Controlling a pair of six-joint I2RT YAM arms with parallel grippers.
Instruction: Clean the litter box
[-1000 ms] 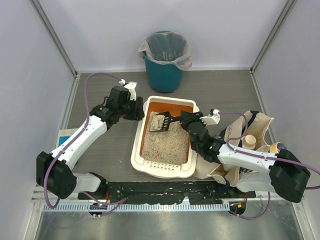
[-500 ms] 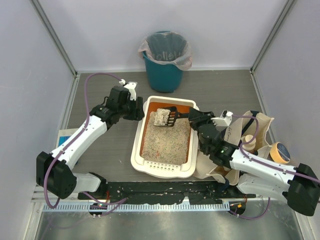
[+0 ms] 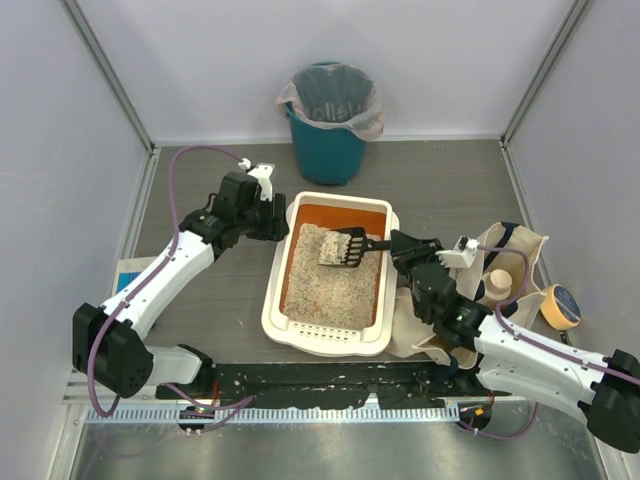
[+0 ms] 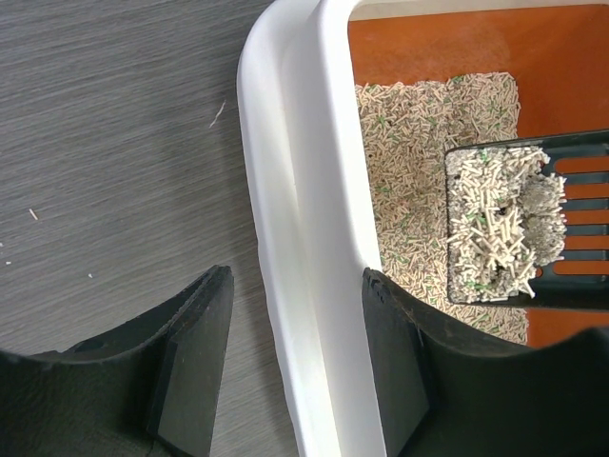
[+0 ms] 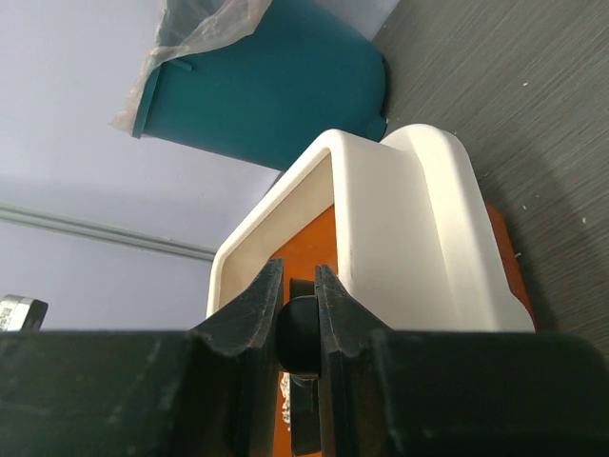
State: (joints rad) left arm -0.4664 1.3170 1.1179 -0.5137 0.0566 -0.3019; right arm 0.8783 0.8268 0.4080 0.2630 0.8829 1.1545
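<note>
The litter box (image 3: pixel 272 300) is a cream-white tray with orange inner walls, holding grey-beige litter (image 3: pixel 330 285), at mid table. My right gripper (image 3: pixel 396 245) is shut on the handle of a black slotted scoop (image 3: pixel 340 247). The scoop is held over the far part of the litter with a clump of litter (image 4: pixel 500 228) on it. In the right wrist view the gripper (image 5: pixel 300 324) pinches the black handle (image 5: pixel 301 335) beside the box's white wall (image 5: pixel 428 238). My left gripper (image 3: pixel 280 228) is open and hovers at the box's left rim (image 4: pixel 304 238).
A teal bin (image 3: pixel 328 130) with a plastic liner stands behind the box; it also shows in the right wrist view (image 5: pixel 276 95). A beige tote bag (image 3: pixel 505 270) with things in it and a tape roll (image 3: pixel 560 305) lie to the right. Walls close in three sides.
My right gripper has shifted the scoop with a clump on it slightly right. The right arm has swung right. The left arm has not moved.
</note>
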